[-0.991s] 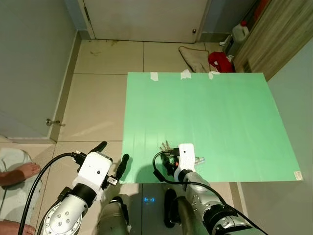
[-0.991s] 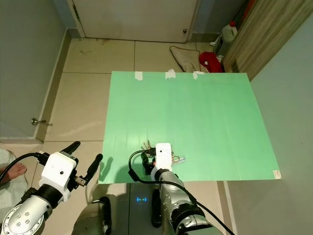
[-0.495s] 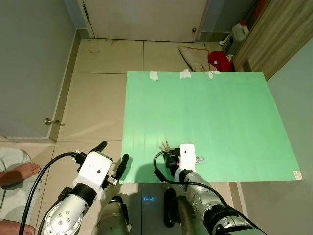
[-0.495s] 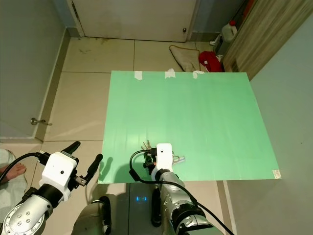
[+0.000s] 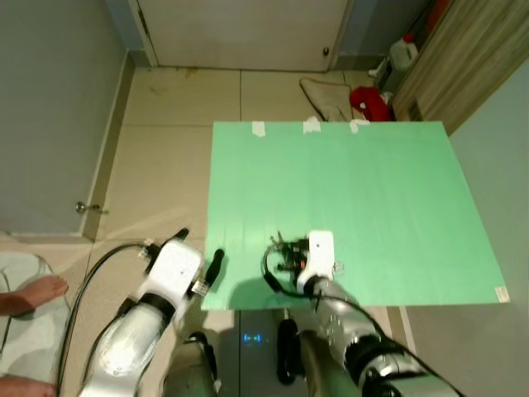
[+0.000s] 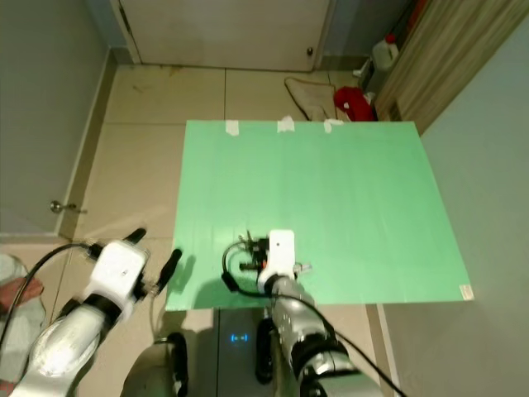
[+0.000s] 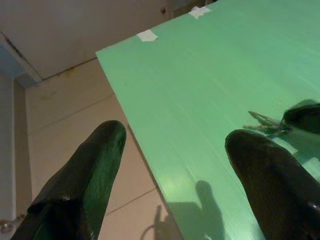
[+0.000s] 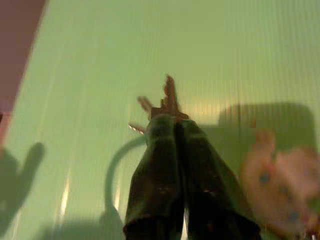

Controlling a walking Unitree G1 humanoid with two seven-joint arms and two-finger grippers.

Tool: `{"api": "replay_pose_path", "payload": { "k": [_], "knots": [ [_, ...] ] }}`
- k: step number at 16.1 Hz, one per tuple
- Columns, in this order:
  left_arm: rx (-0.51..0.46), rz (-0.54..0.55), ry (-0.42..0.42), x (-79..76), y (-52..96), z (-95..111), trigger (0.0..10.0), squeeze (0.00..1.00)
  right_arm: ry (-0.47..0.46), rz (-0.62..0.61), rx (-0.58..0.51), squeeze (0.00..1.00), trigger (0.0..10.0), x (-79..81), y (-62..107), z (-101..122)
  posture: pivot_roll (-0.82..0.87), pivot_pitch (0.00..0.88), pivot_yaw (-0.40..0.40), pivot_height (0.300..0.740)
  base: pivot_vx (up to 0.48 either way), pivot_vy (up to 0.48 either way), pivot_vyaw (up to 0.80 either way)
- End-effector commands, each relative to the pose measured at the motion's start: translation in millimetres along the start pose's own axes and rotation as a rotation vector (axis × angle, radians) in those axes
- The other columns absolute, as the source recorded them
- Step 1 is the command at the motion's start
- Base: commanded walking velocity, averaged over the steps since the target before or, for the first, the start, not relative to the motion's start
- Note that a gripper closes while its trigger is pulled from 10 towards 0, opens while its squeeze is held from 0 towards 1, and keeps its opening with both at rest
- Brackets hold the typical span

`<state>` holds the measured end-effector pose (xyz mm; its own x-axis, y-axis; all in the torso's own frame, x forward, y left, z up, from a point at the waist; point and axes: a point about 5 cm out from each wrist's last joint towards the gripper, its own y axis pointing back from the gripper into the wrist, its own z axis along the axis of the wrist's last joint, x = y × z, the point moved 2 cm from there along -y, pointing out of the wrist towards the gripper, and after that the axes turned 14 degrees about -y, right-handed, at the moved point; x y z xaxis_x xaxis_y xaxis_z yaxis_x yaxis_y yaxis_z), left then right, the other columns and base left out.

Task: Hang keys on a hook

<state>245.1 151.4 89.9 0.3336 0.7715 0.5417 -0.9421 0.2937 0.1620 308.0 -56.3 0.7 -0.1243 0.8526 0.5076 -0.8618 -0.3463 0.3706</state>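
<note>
Two eye views show my right gripper [image 5: 285, 258] low over the green sheet [image 5: 372, 190], near its 6 o'clock edge, with the keys [image 5: 279, 245] at its tip. My left gripper [image 5: 198, 252] hangs off the sheet's edge at about 8 o'clock, over the tiles [image 5: 157, 165]. A door [image 5: 244, 29] stands at 12 o'clock and a person's foot [image 5: 33, 292] shows at 9 o'clock.

From the left wrist, my fingers [image 7: 80, 175] are spread wide apart with nothing between them; the keys [image 7: 262, 120] lie beyond on the sheet, toward 3 o'clock.

From the right wrist, my fingers [image 8: 160, 170] are pressed together on the keys [image 8: 162, 102], which fan out from the tips toward 12 o'clock.

I see no hook yet, so I judge the carry is still ahead. The pinch looks narrow, taking only part of the bunch; a jolt while walking could shake the keys loose, and loose keys swinging could miss a hook.
</note>
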Motion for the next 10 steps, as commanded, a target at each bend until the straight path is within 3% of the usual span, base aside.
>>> {"api": "replay_pose_path", "payload": {
  "k": [1,3,6,8,10],
  "knots": [
    [0.033,-0.020,0.001,-8.4,-3.9,-6,10.0,0.00,-0.015,0.000,-0.034,0.00,0.0,0.4,-0.5,6,0.12,0.206,-0.046,0.740,0.000,0.000,0.00],
    [0.007,-0.009,-0.013,-4.3,-17.5,-1,10.0,0.00,0.011,0.014,-0.085,0.00,0.0,-2.4,-0.5,20,0.10,0.169,-0.038,0.740,0.000,0.000,0.00],
    [-0.026,0.013,0.002,-2.1,-50.0,7,10.0,0.00,0.064,0.067,-0.259,0.00,0.0,4.3,0.5,70,0.02,0.091,-0.027,0.740,0.000,0.000,0.00],
    [0.000,0.058,0.007,1.4,-63.3,8,10.0,0.00,0.072,0.087,-0.334,0.00,0.0,7.2,4.8,97,0.00,0.051,-0.031,0.740,0.000,0.000,0.00],
    [0.007,0.092,0.064,9.4,-71.9,9,10.0,0.00,0.092,0.088,-0.391,0.00,0.0,2.2,12.4,119,-0.02,0.013,-0.031,0.740,0.000,0.000,0.00]
  ]
}}
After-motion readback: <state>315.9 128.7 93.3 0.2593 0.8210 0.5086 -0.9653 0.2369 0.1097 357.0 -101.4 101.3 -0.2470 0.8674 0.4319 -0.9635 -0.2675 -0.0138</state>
